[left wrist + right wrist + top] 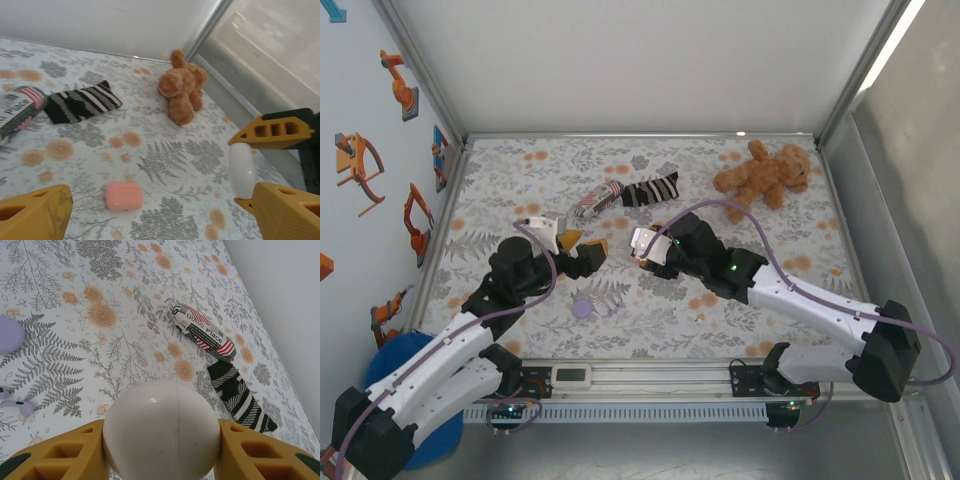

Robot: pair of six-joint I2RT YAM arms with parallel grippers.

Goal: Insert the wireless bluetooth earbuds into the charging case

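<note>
My right gripper point(161, 440) is shut on a round white charging case point(161, 430), held well above the table. It shows mid-table from above point(642, 248). Two pale purple earbuds point(20, 406) lie on the cloth to its left, by a purple case point(7, 335), which sits near the front in the top view point(582, 308). My left gripper point(162, 200) stands open, close to the left of the right one point(588, 255). A pink case point(124, 196) lies on the table between and beyond its fingers. The white case point(242, 170) appears edge-on by its right finger.
A brown teddy bear point(763, 172) lies at the back right. A striped sock point(650, 190) and a printed packet point(598, 200) lie at the back centre. White walls and metal posts close in the floral table point(520, 190).
</note>
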